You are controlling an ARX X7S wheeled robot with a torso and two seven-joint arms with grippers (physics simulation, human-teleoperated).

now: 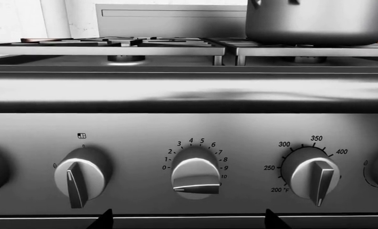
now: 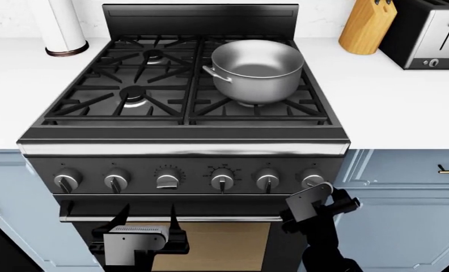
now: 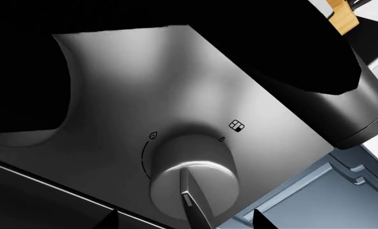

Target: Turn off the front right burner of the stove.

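The black stove (image 2: 183,148) fills the head view. A steel pot (image 2: 258,68) stands on its right-hand grates and hides most of the front right burner. In the left wrist view the burner head (image 1: 310,59) shows under the pot (image 1: 316,21). My right gripper (image 2: 314,191) is open at the far right knob (image 2: 313,179). In the right wrist view that knob (image 3: 192,174) lies between the two fingertips of the gripper (image 3: 183,220); I cannot tell if they touch it. My left gripper (image 2: 147,217) is open and empty below the control panel, in front of the middle knobs (image 1: 195,174).
A knife block (image 2: 367,25) and a steel toaster (image 2: 428,34) stand on the right counter. A white cylinder (image 2: 62,28) stands at the back left. Blue cabinets (image 2: 406,192) flank the stove. The oven handle (image 2: 209,218) and tan window (image 2: 217,246) are below the knobs.
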